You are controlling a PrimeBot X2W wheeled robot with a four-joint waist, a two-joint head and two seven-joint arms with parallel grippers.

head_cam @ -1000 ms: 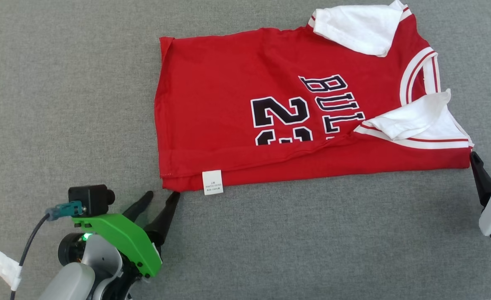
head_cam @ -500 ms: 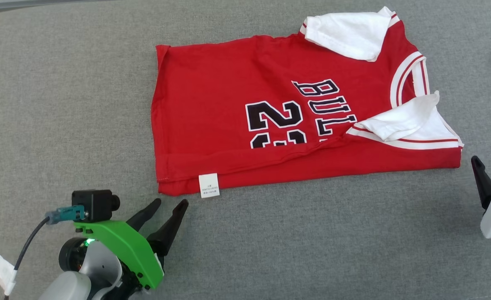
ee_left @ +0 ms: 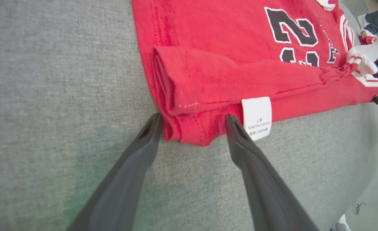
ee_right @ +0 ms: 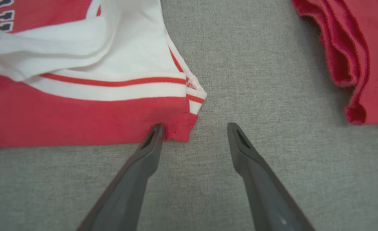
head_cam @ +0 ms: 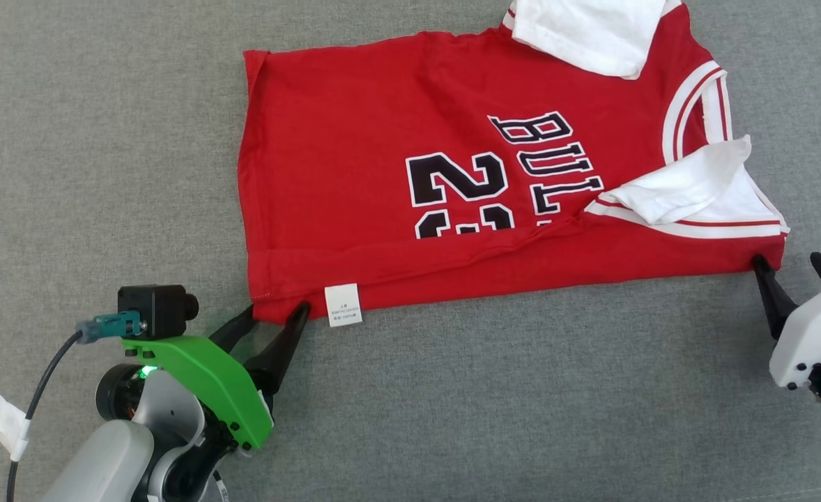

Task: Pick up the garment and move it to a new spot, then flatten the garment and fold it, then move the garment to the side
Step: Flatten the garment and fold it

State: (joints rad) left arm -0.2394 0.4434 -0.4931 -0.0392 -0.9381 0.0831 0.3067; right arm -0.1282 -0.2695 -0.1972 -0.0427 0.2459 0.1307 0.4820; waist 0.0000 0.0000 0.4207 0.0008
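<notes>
The garment (head_cam: pixel 355 139) is a red jersey with black lettering and white sleeves, lying flat on the grey cloth surface with its near edge folded over. My left gripper (head_cam: pixel 277 310) is open, and its jaws straddle the garment's (ee_left: pixel 208 73) near left corner beside a white label (ee_left: pixel 257 118). My right gripper (head_cam: pixel 788 259) is also open at the near right corner. In the right wrist view, that gripper's (ee_right: pixel 195 126) left finger (ee_right: pixel 144 154) touches the red hem of the garment (ee_right: pixel 64 115), and the corner lies between the jaws.
Another red garment (ee_right: pixel 352 64) lies bunched to the right of the right gripper, a short gap away. The grey cloth surface (head_cam: pixel 487 404) stretches around the jersey on all sides.
Both grippers have moved forward to the garment's near edge. The left one now straddles the left corner and the right one touches the right corner. The head camera has also shifted.
</notes>
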